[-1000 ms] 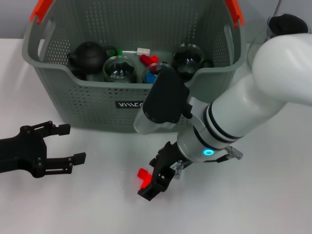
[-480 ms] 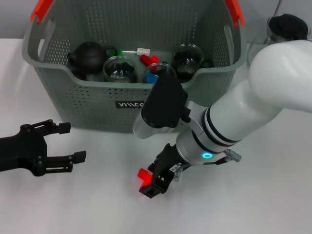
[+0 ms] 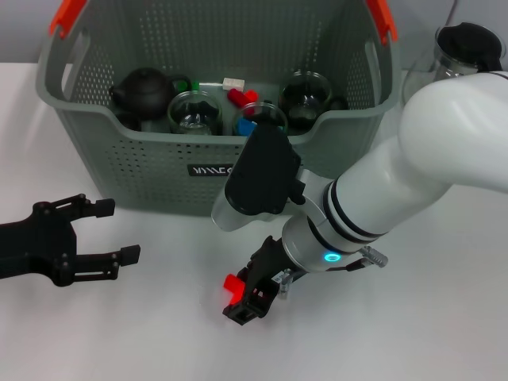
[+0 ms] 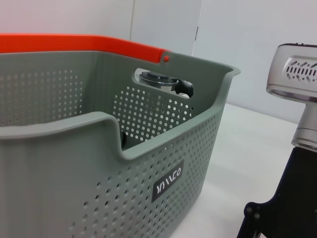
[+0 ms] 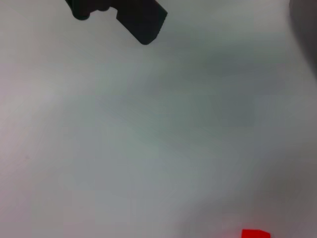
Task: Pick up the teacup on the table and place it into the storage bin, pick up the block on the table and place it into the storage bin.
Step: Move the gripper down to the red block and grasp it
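The right gripper (image 3: 248,298) is low over the white surface (image 3: 444,317), in front of the bin (image 3: 119,171), with its black fingers (image 3: 258,287) pointing down beside the red block (image 3: 233,285). The block lies on the surface and touches, or nearly touches, the fingers on their left side — whether they are clenched on it or released cannot be told. In the right wrist view only a corner of the block (image 5: 255,233) shows at the picture's edge, on bare surface.

The left gripper (image 3: 99,232) rests to the left, near the bin's front corner, its two fingers spread apart and grasping nothing.

The bin stands at the back of the surface, its black label (image 3: 210,169) facing forward and orange handle ends (image 3: 67,15) at its top corners. Inside lie a dark teapot (image 3: 143,90), glass cups (image 3: 194,109) and small red and blue pieces (image 3: 241,98). A glass jar with a black lid (image 3: 467,44) stands just beyond the bin's right end — behind the right arm.

In the left wrist view the bin (image 4: 74,158) fills most of the picture, seen from near its corner.
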